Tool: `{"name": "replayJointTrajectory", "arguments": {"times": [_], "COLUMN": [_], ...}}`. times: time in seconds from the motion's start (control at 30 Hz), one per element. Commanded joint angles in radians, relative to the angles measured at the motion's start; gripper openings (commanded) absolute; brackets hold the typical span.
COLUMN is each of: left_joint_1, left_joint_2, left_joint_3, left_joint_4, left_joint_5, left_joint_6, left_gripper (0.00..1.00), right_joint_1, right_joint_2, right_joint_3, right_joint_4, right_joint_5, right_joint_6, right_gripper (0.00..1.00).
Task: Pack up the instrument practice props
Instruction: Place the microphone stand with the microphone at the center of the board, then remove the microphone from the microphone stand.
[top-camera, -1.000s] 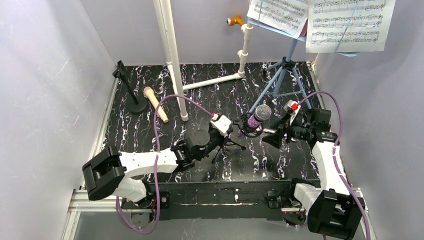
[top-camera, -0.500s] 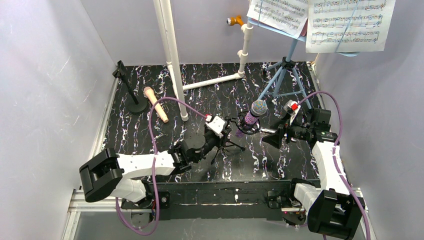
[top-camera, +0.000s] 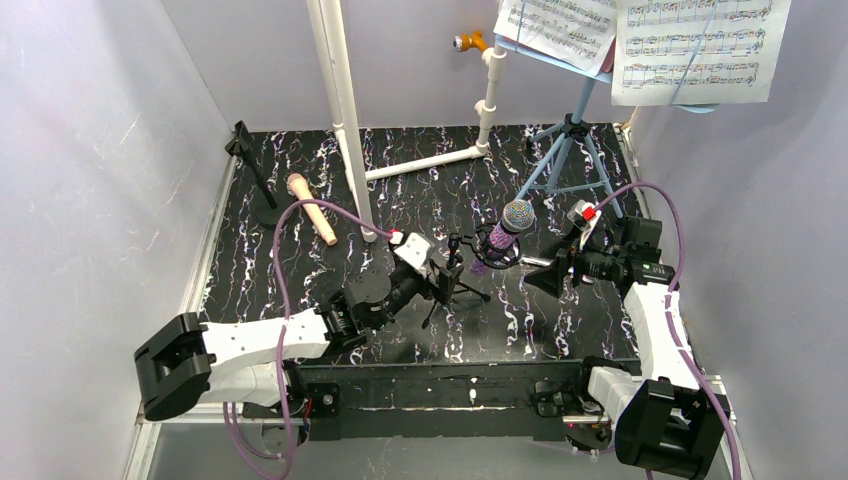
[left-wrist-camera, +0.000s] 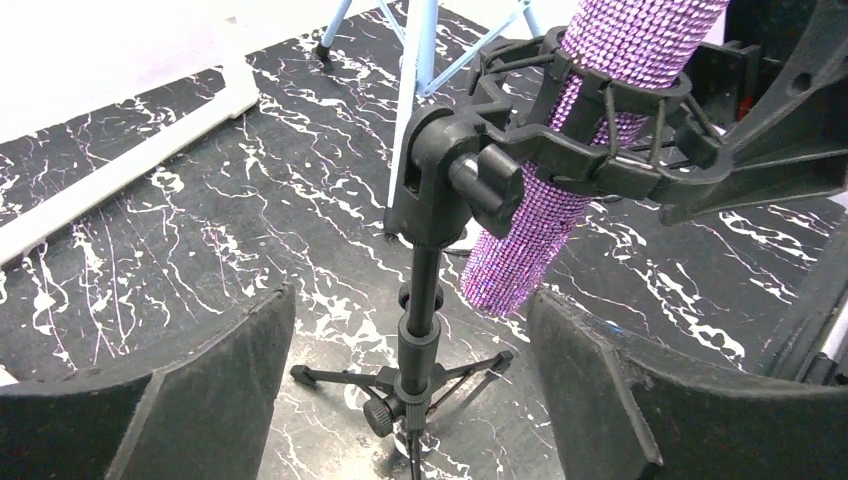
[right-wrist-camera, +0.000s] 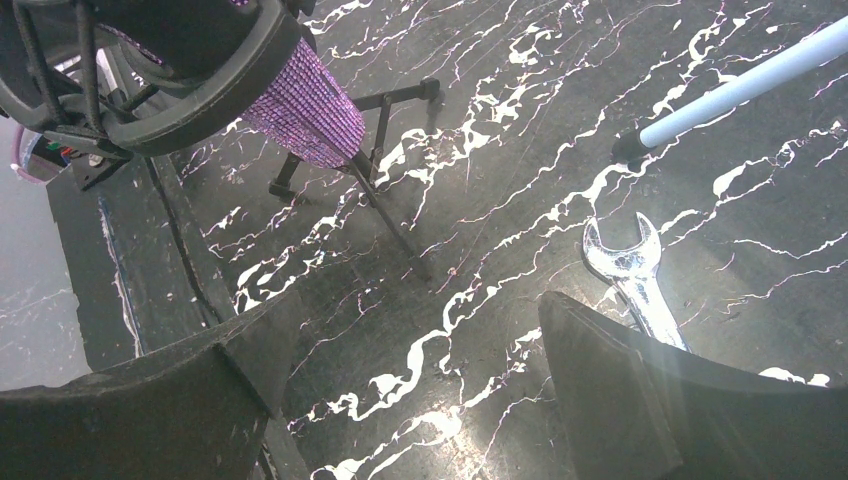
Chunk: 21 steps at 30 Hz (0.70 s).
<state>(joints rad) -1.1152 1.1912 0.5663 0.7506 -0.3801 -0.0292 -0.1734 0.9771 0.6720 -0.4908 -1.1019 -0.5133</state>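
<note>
Top view cuts off the top of the light-blue music rack (top-camera: 572, 140) and the upper edges of the sheet-music pages (top-camera: 690, 50) resting on it. Only its tripod legs show fully, at the table's back-right corner. The left wrist view crops the head of the purple glitter microphone (left-wrist-camera: 560, 190). In the right wrist view, the silver wrench (right-wrist-camera: 632, 275) has its handle end hidden behind the right finger, and in the top view it shows partly hidden under the right gripper. The round-base holder (top-camera: 262, 200) is black on the black marbled table (top-camera: 560, 330), so its base outline is hard to read; it stands by the left edge, toward the back.

The purple microphone sits tilted in the ring cradle of the black mic tripod (left-wrist-camera: 420, 330), near the table centre. It has a sequin-like texture and a tapered body. The peach microphone (top-camera: 312, 209) is smooth and lies flat just beside the round-base holder. White plastic pipes (top-camera: 345, 110) rise from the back of the table.

The left gripper (left-wrist-camera: 410, 298) has its fingers (left-wrist-camera: 220, 380) spread wide on either side of the tripod stem, not touching it. The right gripper (right-wrist-camera: 415, 305) is spread wide with nothing between the pads, just right of the tripod.
</note>
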Motion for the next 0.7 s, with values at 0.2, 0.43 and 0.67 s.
{"name": "replayJointTrajectory", "arguments": {"times": [0.2,0.43,0.67], "left_joint_1": [-0.005,0.000,0.000], "left_joint_2": [-0.314,-0.509,-0.492], "left_joint_3": [-0.055,-0.030,0.107], "left_joint_4": [-0.287,-0.398,-0.529], "left_joint_5": [0.132,0.228,0.245], "left_joint_6": [-0.033,-0.023,-0.020], "left_gripper": [0.98,0.98,0.98], "right_joint_1": [0.005,0.005,0.005], "right_joint_2": [0.006,0.006,0.003], "right_joint_3": [-0.002,-0.002,-0.002], "right_joint_4": [0.021,0.022,0.021], "right_joint_5": [-0.007,-0.007,-0.006], "right_joint_6": [-0.019,-0.019,-0.019], "right_gripper": [0.98,0.98,0.98]}}
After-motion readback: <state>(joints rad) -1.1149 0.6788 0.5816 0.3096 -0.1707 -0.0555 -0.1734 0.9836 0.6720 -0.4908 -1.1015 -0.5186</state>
